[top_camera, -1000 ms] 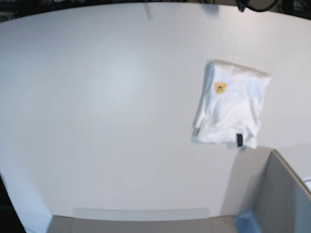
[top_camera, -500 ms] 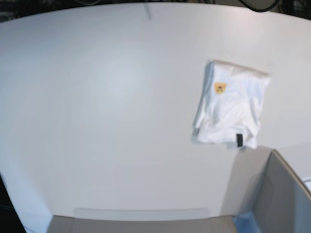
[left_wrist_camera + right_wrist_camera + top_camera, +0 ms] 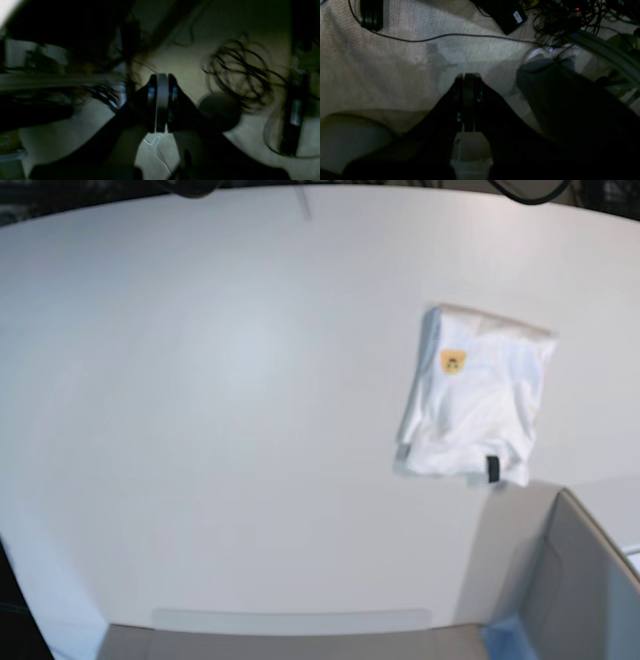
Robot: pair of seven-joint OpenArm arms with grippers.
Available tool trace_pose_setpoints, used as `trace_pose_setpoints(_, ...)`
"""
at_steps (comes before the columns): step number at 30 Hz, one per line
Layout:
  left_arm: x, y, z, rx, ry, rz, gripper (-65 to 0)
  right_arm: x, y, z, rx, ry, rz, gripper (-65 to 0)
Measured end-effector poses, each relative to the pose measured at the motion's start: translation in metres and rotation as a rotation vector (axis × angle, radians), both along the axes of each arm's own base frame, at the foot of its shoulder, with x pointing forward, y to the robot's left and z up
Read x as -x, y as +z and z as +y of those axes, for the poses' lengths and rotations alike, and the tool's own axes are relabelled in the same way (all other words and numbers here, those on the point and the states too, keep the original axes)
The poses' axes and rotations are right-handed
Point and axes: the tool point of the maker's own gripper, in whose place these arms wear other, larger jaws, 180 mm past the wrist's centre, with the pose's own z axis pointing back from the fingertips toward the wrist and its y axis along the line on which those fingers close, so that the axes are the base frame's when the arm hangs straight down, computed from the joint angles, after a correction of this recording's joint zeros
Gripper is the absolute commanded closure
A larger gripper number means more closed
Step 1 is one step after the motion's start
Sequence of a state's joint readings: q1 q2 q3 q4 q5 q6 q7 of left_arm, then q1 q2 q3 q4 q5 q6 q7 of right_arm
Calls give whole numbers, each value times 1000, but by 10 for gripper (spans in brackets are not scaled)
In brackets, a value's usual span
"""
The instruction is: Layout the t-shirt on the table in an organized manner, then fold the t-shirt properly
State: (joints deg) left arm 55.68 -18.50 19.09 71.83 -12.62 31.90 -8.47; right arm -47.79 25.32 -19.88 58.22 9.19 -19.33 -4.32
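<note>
With both the left hand (image 3: 160, 105) and right hand (image 3: 467, 102) pressed together off the tabletop (image 3: 220, 380), the folded t-shirt (image 3: 475, 400) near its right edge risks unfolding if snagged.

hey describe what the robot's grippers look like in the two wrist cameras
Both are dark, nearly black. The left gripper shows two wedge-shaped fingers with a pale grey strip between them and bluish glints along the edges. The right gripper has the same wedge shape with small teal glints. No cables on the grippers themselves are visible; dim light hides finer markings.
</note>
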Motion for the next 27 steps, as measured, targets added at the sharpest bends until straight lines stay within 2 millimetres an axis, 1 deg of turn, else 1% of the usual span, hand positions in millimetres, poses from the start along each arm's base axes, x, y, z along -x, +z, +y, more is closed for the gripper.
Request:
trace_pose_setpoints(4, 10, -23, -10, 39, 31, 58, 0, -15, -14, -11, 29, 31, -4, 0)
trace_pose_setpoints(8, 6, -33, -6, 25, 27, 65, 0, -6, -25, -23, 58, 72, 56, 0)
trace_pose_setpoints(10, 5, -39, -2, 10, 24, 73, 0, -7, -32, -33, 86, 82, 80, 0)
trace_pose_setpoints(12, 10, -51, 1, -9, 52, 118, 0, -22, -39, -48, 129, 90, 75, 0)
trace_pose_setpoints(14, 20, -67, 5, -31, 103, 202, 0, -38, -46, -60, 149, 107, 74, 0)
trace_pose_setpoints(15, 25, -76, 3, -34, 130, 244, -1, -45, -50, -66, 154, 102, 82, 0)
trace_pose_setpoints(16, 25, -82, 0, -43, 147, 260, -4, -53, -53, -69, 152, 101, 80, 0)
trace_pose_setpoints(17, 22, -88, -1, -52, 147, 264, -5, -56, -56, -70, 152, 96, 88, 0)
trace_pose_setpoints(19, 24, -99, -6, -53, 162, 301, -6, -60, -60, -72, 151, 80, 112, 0)
trace_pose_setpoints(21, 22, -106, -9, -67, 161, 320, -7, -65, -64, -74, 160, 70, 121, 0)
trace_pose_setpoints(23, 26, -110, -6, -82, 170, 351, -7, -78, -66, -77, 178, 57, 116, 0)
trace_pose_setpoints(25, 27, -112, 1, -106, 166, 374, -8, -98, -68, -82, 192, 50, 88, 0)
trace_pose_setpoints(27, 27, -113, 12, -130, 199, 385, -19, -120, -70, -86, 209, 27, 61, 0)
